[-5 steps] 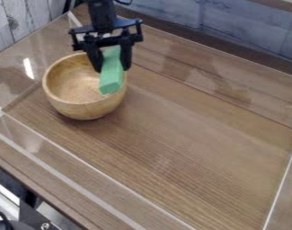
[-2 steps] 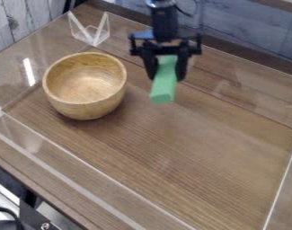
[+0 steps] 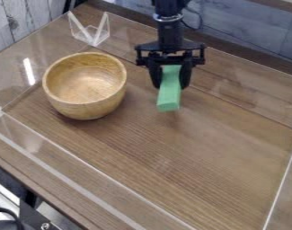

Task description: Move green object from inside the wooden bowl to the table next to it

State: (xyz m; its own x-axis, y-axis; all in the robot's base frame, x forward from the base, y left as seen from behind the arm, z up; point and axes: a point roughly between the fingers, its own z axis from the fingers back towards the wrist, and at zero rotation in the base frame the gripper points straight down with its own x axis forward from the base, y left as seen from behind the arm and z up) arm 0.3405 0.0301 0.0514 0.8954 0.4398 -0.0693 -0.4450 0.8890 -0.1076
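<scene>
My gripper (image 3: 171, 70) hangs pointing down over the table (image 3: 208, 153), to the right of the wooden bowl (image 3: 84, 84). It is shut on the top end of the green object (image 3: 170, 91), a bright-green bar that hangs upright. The bar's lower end is at or just above the tabletop; I cannot tell whether it touches. The bowl's hollow holds nothing.
Clear acrylic walls (image 3: 136, 193) ring the tabletop. A small clear wire-like stand (image 3: 88, 30) sits at the back left behind the bowl. Open wood surface lies in front of and to the right of the gripper.
The gripper carried the green object out of the bowl and rightward across the table, then sank lower and a little nearer. The bowl stayed where it was.
</scene>
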